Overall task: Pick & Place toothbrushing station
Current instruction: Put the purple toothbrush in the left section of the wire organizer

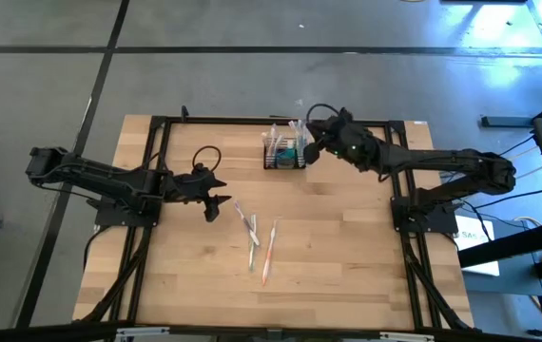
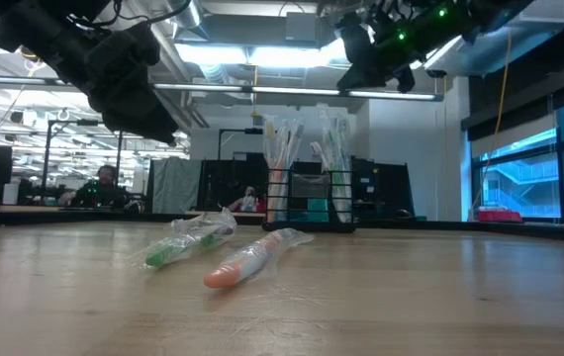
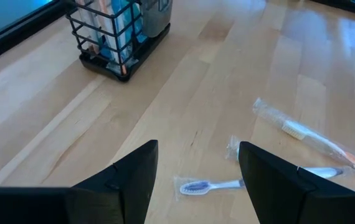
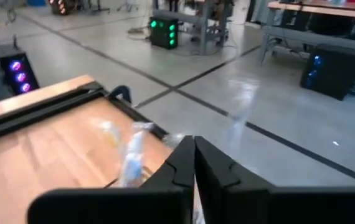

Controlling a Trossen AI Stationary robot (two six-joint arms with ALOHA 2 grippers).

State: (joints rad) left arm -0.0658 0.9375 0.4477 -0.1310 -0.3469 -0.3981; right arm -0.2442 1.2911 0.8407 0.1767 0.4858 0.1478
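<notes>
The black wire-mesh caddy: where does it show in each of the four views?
High view: black wire-mesh caddy at the table's far edge, centre, beside the right end effector.
Low view: centre, behind the wrapped toothbrushes.
Left wrist view: upper left.
Right wrist view: not identifiable.
Shared landmark: the wrapped toothbrushes lying on the wooden table.

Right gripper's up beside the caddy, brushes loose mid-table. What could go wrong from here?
1. The right gripper is shut and empty beside the caddy; a careless sweep could tip it and the tall brushes standing in it.
2. The wrapped toothbrushes lie loose below the open left gripper; a descent could scatter them.
</notes>
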